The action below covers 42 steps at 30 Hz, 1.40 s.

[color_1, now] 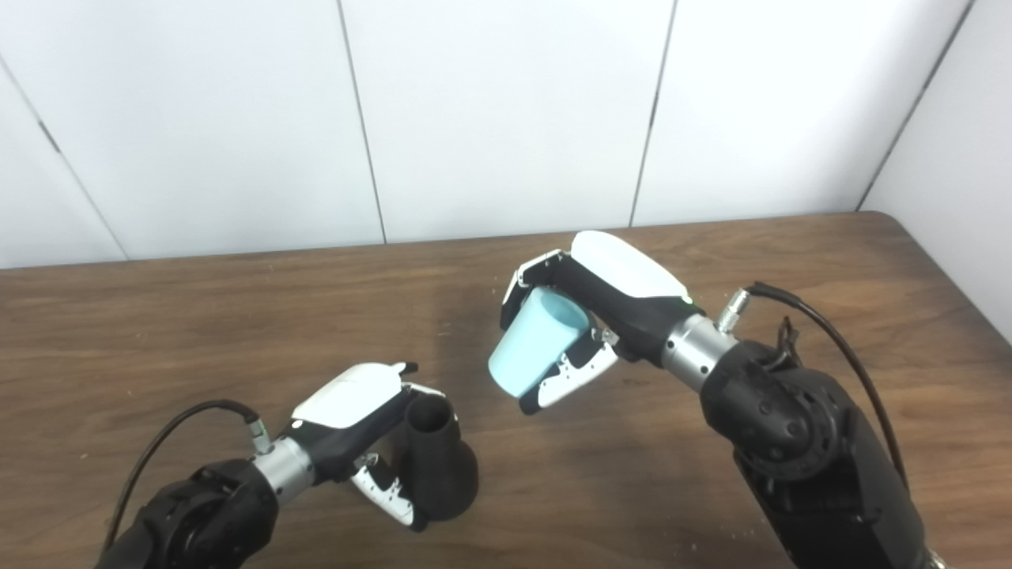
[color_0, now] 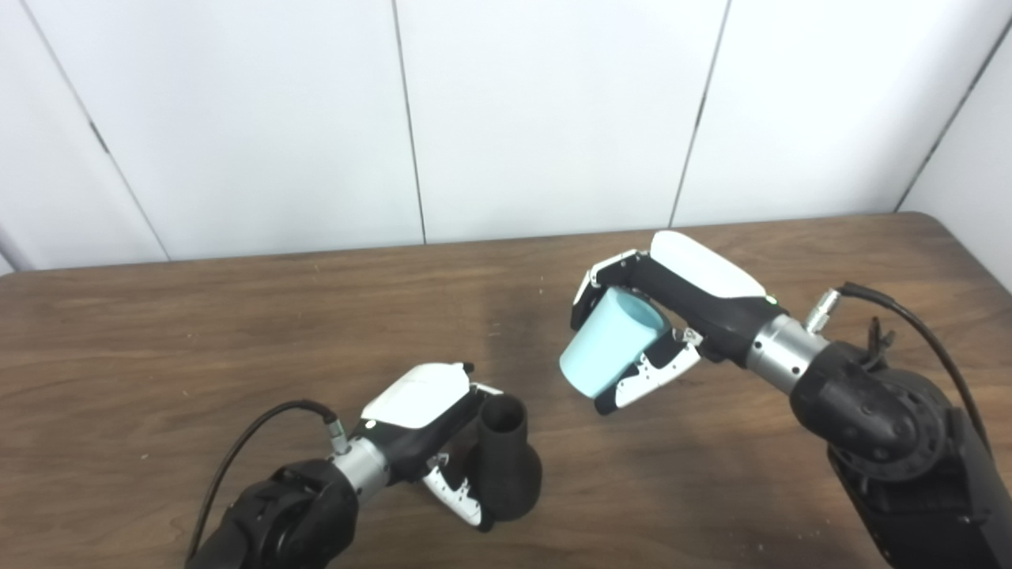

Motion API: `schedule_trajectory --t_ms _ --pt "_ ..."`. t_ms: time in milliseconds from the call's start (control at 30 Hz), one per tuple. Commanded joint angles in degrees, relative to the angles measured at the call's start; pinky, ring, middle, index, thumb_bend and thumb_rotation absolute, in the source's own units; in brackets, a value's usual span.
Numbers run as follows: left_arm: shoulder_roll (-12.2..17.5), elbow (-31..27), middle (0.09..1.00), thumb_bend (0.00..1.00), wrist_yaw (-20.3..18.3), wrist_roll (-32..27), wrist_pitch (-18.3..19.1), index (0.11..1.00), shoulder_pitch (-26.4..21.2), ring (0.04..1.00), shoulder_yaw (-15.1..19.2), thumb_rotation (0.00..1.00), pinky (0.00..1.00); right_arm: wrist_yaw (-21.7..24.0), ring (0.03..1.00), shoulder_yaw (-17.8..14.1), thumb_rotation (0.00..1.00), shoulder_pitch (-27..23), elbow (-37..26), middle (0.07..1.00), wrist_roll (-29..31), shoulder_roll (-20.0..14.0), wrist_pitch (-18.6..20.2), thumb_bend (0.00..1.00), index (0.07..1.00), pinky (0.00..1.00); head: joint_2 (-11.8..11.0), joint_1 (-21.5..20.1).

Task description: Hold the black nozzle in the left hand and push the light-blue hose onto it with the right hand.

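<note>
My left robot hand [color_0: 431, 427] is low over the brown worktop [color_0: 198, 340], fingers wrapped around the black nozzle [color_0: 506, 466], gripping it. Nozzle stands roughly upright against the inner side of that robot hand, narrow open mouth up, wider flared end down near my thumb. Can't tell if its base touches the worktop. Black cable loops off my left wrist.

To the right of it and further from me, well apart, my right robot hand [color_0: 656, 316] is raised above the worktop and closed on the light-blue hose [color_0: 605, 344]. The hose piece looks like a short tapered sleeve, tilted: one end sits in my palm under the fingers, the other end points down and left toward the nozzle side. Fingers curl over the top of it, thumb presses from below. Hose and nozzle are not touching; there is bare worktop between the two robot hands.

Behind both, white wall panels [color_0: 545, 111] meet the far edge of the worktop.
</note>
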Motion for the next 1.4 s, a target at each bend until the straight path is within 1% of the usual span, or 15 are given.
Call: schedule_trajectory --t_ms 0,100,233,333,467,600,700,867,1067,1367 --pt "-0.45 3.64 0.537 0.51 -5.51 -0.31 1.79 0.458 2.79 0.715 -3.60 0.00 1.00 -1.15 0.443 -0.23 0.00 -1.33 -1.66 0.506 0.50 0.72 -0.37 0.50 0.503 0.30 0.06 0.29" --pt "-0.85 3.58 0.540 0.51 -5.32 -0.28 2.23 0.455 3.07 0.725 -3.58 0.00 1.00 -1.97 0.442 0.66 0.00 -1.23 -0.91 0.508 0.17 1.52 -1.69 0.50 0.505 0.30 0.03 1.26" --pt "-1.33 3.74 0.542 0.51 -5.17 -0.03 2.58 0.453 3.33 0.705 -3.56 0.00 1.00 -2.48 0.442 1.37 0.00 -1.37 -0.11 0.509 -0.45 1.92 -2.82 0.50 0.505 0.30 0.06 2.56" --pt "-1.81 3.90 0.549 0.51 -5.07 0.50 2.88 0.457 3.60 0.695 -3.44 0.00 1.00 -2.74 0.443 2.40 0.00 -1.23 0.26 0.511 -0.43 2.74 -3.52 0.50 0.505 0.31 -0.13 2.77" --pt "-2.18 3.69 0.552 0.51 -4.95 0.89 3.30 0.448 3.92 0.710 -3.31 0.00 1.00 -2.94 0.444 3.45 0.00 -0.36 0.75 0.517 0.40 3.19 -4.36 0.50 0.505 0.31 -0.42 3.41" --pt "-2.74 4.62 0.543 0.51 -4.21 1.18 2.68 0.448 3.94 0.712 -3.56 0.00 1.00 -2.79 0.444 5.18 0.00 0.59 1.42 0.517 0.29 3.66 -5.22 0.50 0.506 0.31 -0.73 3.93" --pt "-2.91 5.09 0.540 0.51 -3.79 1.19 2.10 0.451 3.80 0.706 -3.77 0.00 1.00 -2.66 0.446 6.06 0.00 0.53 1.76 0.516 0.36 4.05 -4.86 0.50 0.507 0.31 -1.03 3.97" --pt "-2.81 5.31 0.540 0.51 -3.73 1.13 1.56 0.452 3.66 0.722 -4.01 0.00 1.00 -2.84 0.447 6.80 0.00 0.35 1.72 0.516 0.62 4.72 -4.28 0.50 0.503 0.31 -1.19 4.01" --pt "-2.80 5.82 0.541 0.51 -3.59 1.57 1.23 0.449 3.57 0.722 -4.27 0.00 1.00 -2.72 0.453 6.92 0.00 0.29 1.35 0.516 1.31 4.92 -3.67 0.50 0.508 0.31 -1.16 3.94" --pt "-2.85 5.58 0.540 0.51 -4.02 1.73 1.54 0.447 3.50 0.727 -4.67 0.00 1.00 -3.37 0.451 7.95 0.00 -0.50 1.65 0.517 -0.22 6.13 -3.62 0.50 0.509 0.31 -1.06 4.00"
